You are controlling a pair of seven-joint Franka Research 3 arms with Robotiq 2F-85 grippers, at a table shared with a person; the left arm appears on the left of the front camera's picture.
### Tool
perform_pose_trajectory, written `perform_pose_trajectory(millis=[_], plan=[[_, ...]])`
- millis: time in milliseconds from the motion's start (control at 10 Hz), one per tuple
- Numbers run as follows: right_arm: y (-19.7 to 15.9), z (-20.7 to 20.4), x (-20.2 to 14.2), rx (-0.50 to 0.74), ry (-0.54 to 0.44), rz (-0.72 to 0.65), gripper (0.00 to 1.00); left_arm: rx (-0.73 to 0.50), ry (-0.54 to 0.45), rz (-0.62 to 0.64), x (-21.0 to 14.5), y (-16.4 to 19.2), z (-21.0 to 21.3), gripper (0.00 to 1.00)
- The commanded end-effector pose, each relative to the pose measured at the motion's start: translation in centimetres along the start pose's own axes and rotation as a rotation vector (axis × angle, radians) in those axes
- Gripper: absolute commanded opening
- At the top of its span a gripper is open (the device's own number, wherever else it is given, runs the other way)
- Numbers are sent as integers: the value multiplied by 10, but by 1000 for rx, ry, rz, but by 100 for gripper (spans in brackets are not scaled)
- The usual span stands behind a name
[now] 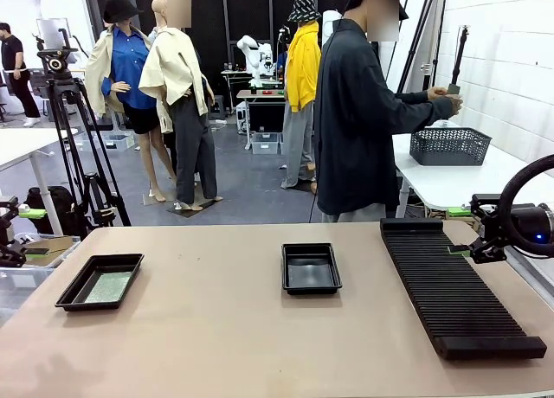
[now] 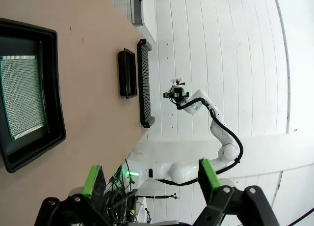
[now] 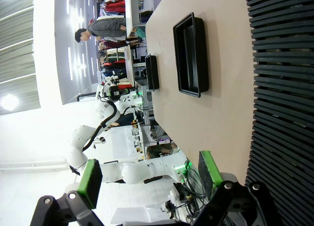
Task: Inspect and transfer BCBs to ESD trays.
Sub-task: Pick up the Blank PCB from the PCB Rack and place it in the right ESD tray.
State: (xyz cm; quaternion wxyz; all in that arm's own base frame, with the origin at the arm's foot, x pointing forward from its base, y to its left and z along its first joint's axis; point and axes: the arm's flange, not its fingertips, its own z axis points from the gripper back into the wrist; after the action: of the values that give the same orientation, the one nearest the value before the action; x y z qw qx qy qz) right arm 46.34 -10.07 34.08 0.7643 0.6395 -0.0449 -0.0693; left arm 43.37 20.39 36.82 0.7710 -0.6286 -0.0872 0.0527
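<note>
Two-arm station between transfers. A thin, flat green circuit board with a pale speckled face [image 1: 109, 286] lies on the floor of a shallow black plastic tray with sloping rims [image 1: 71, 285] near the left end of the tan worktop [image 1: 216, 337]. In the left wrist view the board [image 2: 22, 98] sits squarely inside that tray's walls [image 2: 56, 98]. A second, matching black tray [image 1: 312, 289] stands near the middle of the worktop with a bare floor. A long black ribbed slotted rack [image 1: 459, 294] lies to the right, its visible slots bare. The left hand [image 2: 151, 179] hangs at the worktop's left end near the loaded tray, fingers spread and pinching nothing. The right hand [image 3: 149, 177] hangs beside the rack, likewise spread and empty. The person [image 1: 355, 121] at the far side is turned toward a white side table carrying a dark mesh basket [image 1: 450, 145]. One board appears placed and the middle tray awaits its own, so the step in hand is probably obtaining the next board. The next move calls for an edge pinch and a level descent clear of the sloping rim.
</note>
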Motion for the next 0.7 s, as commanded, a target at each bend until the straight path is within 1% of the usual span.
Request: perform_pose_trajectory(millis=[0, 600], plan=[[1, -1, -4, -1, -4, -2, 100, 2, 0, -3, 0, -1, 1, 100], [1, -1, -4, -1, -4, -2, 100, 2, 0, -3, 0, -1, 1, 100]])
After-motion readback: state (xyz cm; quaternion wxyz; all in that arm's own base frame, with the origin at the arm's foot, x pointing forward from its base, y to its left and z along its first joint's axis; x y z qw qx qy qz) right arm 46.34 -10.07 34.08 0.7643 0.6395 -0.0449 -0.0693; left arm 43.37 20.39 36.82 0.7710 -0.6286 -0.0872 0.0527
